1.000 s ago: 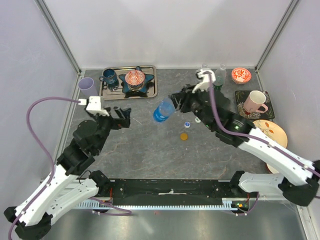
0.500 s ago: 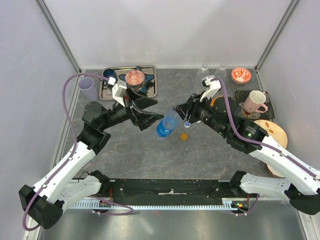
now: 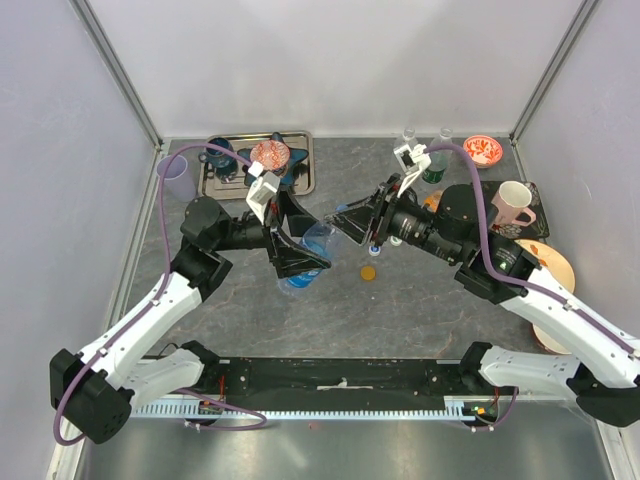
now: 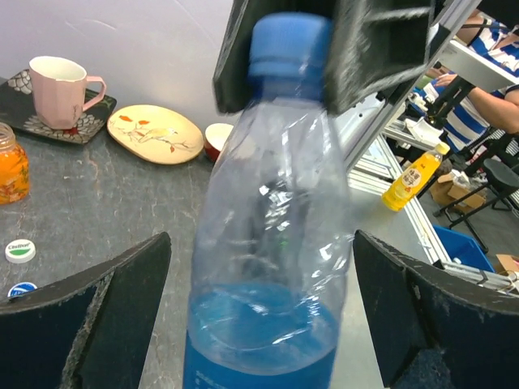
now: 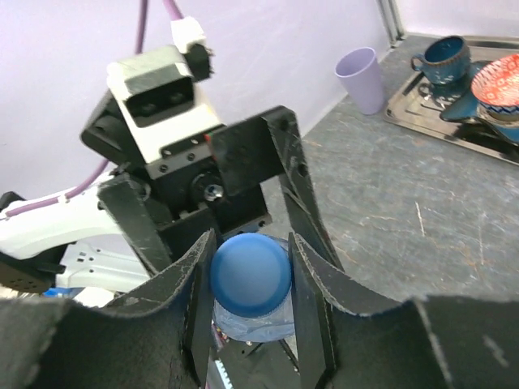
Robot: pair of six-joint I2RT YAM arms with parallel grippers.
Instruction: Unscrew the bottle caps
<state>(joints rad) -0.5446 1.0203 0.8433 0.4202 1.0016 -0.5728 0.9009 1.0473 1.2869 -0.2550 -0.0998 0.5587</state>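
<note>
A clear plastic bottle (image 3: 303,258) with a blue label hangs tilted over the table, mid-left. Its blue cap (image 5: 250,274) is still on the neck and also shows in the left wrist view (image 4: 288,36). My right gripper (image 5: 250,275) is shut on that cap, one finger on each side (image 3: 355,222). My left gripper (image 4: 263,324) is open around the bottle's body (image 4: 276,243), with a finger on either side and small gaps. An orange cap (image 3: 368,271) and a white-and-blue cap (image 3: 374,248) lie loose on the table. A white-and-green cap (image 4: 19,250) lies beside the latter.
A metal tray (image 3: 305,180) with a blue cup and a patterned bowl stands at the back left, with a lilac cup (image 3: 173,172) beside it. A pink mug (image 3: 510,205), a plate (image 3: 550,265), a red bowl (image 3: 482,150), an orange jar (image 4: 10,170) and clear bottles (image 3: 408,135) stand on the right.
My left arm has swung in from the left and put its open jaws around the bottle. My right gripper has carried the bottle by its cap leftward and nearer.
</note>
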